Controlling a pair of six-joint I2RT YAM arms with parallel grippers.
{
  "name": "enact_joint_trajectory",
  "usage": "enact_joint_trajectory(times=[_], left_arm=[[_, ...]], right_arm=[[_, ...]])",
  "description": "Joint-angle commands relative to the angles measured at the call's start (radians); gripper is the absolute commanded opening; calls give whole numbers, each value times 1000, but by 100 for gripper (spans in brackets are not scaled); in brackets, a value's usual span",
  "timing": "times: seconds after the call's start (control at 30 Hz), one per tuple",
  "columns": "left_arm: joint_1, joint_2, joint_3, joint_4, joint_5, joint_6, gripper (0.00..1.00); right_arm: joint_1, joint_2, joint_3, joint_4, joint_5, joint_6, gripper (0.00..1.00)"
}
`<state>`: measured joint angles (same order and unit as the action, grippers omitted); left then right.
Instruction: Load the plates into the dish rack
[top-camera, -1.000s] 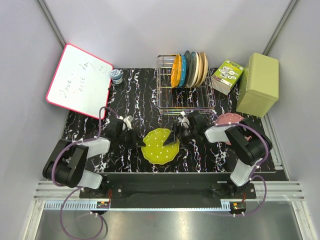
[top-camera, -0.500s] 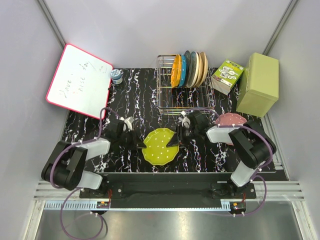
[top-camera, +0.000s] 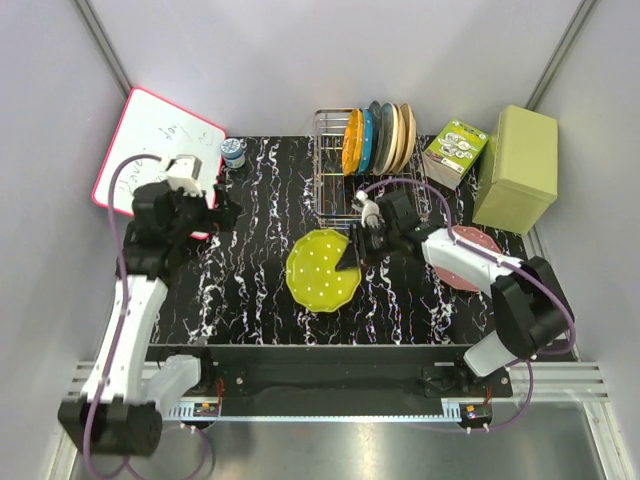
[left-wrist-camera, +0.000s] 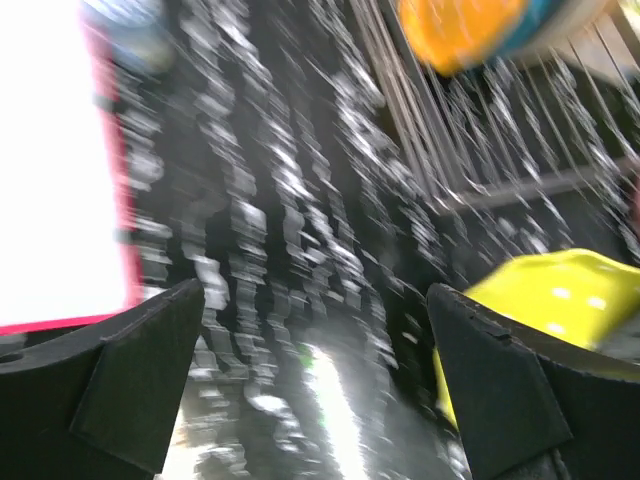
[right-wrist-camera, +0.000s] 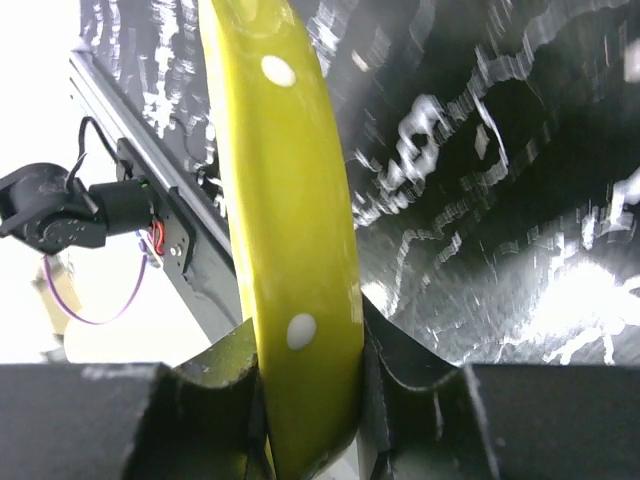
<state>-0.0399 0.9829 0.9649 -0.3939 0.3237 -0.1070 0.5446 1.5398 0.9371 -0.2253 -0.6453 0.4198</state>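
Flanking dish rack (top-camera: 335, 190), whiteboard (top-camera: 150, 130), olive box (top-camera: 516, 170), yellow-green plate (top-camera: 318, 270) near

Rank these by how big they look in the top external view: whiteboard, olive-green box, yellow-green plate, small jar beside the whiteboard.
1. whiteboard, largest even though it is partly covered
2. olive-green box
3. yellow-green plate
4. small jar, clearly the smallest

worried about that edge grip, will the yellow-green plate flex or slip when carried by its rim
Probably stiff: the yellow-green plate shows no bend though the right tool pinches only its rim. Likely light, as that small grip seems enough. Its smooth surface might let it swivel.
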Motion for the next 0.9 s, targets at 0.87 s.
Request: enact_joint_trajectory(times=[0.87], left_arm=[[8, -383, -147, -77, -582, -89, 99]], right_arm=[[268, 646, 1258, 458, 1596, -654, 0]])
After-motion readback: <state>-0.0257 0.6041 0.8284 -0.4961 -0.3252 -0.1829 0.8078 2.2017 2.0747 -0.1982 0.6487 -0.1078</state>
